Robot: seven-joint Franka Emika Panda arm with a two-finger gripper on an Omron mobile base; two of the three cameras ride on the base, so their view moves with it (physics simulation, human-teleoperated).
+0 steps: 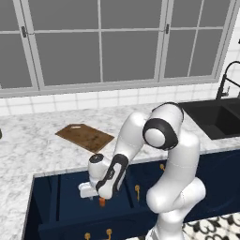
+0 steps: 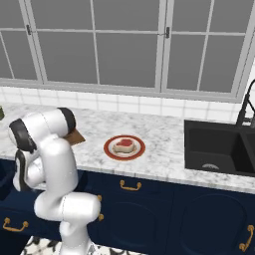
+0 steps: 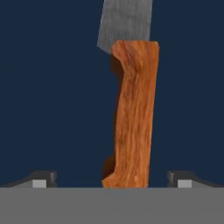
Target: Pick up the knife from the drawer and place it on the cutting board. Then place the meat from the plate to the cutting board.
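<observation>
The knife (image 3: 133, 109) has an orange wooden handle with visible grain and a matt grey steel blade. The cutting board (image 1: 85, 137) is dark brown wood, and the counter (image 1: 33, 145) looks like smooth speckled marble.

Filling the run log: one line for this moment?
gripper: open, astride orange-handled knife | navy drawer: open | red-pink meat: on red-rimmed plate

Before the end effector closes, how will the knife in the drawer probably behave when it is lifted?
The knife is probably stiff: wooden-looking handle, steel blade. It lies flat on the drawer floor, so rolling seems unlikely. The open end effector straddles the handle's end, far from the blade, so the knife may tilt blade-down.
</observation>
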